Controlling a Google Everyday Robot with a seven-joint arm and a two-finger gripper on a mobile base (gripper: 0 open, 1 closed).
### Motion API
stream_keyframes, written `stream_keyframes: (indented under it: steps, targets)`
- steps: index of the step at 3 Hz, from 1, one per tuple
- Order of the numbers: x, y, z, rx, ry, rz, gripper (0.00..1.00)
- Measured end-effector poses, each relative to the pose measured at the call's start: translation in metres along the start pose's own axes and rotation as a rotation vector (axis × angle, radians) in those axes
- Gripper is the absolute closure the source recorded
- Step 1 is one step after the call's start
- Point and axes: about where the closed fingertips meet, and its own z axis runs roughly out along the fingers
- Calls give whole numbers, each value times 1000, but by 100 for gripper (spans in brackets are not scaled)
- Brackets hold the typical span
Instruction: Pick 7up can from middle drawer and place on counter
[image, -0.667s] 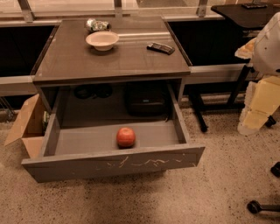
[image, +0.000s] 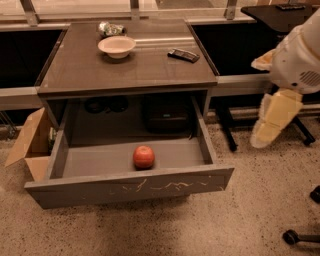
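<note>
The round red-orange apple (image: 143, 156) lies in the open middle drawer (image: 130, 187), near the middle of its front. The drawer is pulled out of the grey table, and its front panel carries pale scratches. The counter (image: 125, 62) is the table's dark grey-brown top above it. My gripper (image: 270, 122) hangs from the white arm at the right. It is well right of the drawer, above the floor, and apart from the apple.
On the counter stand a pale bowl (image: 116, 46), a shiny silver-green can (image: 110, 28) behind it, and a dark remote-like object (image: 183, 55). An open cardboard box (image: 31, 142) sits left of the drawer. A black desk (image: 272, 12) stands at the right, with chair casters (image: 292, 236) on the floor.
My arm and gripper have shifted a little to the left, toward the table. The apple and the drawer have not moved.
</note>
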Motion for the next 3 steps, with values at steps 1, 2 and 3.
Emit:
stream_keyframes:
  steps: [1, 2, 3]
  targets:
    - [-23, -20, 44, -13, -120, 5, 0]
    - [-38, -30, 69, -24, -189, 21, 0]
    - [-38, -30, 69, -25, -189, 21, 0]
